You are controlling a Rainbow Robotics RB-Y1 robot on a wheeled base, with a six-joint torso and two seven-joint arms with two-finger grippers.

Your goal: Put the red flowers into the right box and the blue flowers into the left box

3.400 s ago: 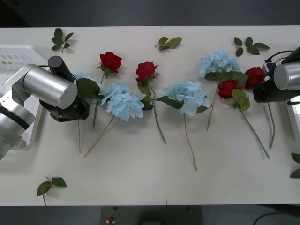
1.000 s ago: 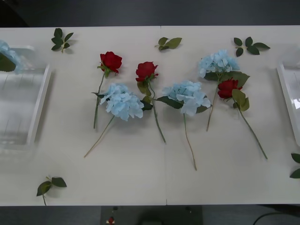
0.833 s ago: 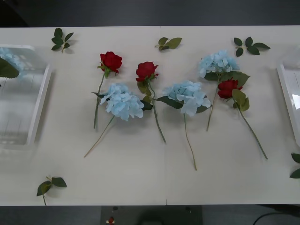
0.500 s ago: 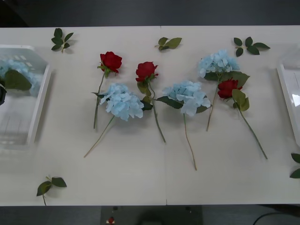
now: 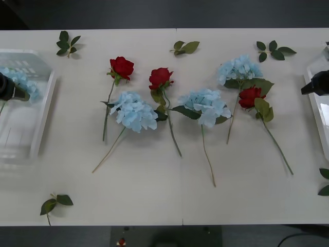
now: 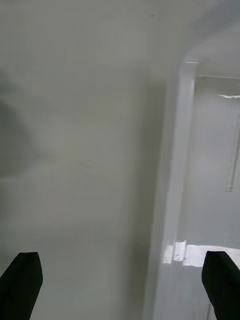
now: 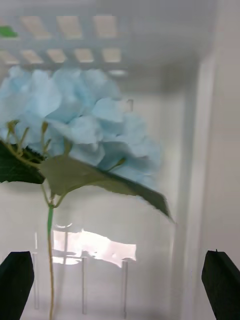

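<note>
Over left box, blue flower beyond left claw

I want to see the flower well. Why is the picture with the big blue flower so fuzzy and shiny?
Left wrist view: the blue flower sits very close, so it looks soft, and light glares off the white tray floor. Front view: the table flowers look sharper.

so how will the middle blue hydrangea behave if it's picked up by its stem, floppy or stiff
Probably top-heavy: the middle blue hydrangea has a big fluffy head on a thin stem, so the head may droop or swing. It looks light, so a push would likely slide it. The petals look soft, so squeezing would deform them rather than break them.
</note>
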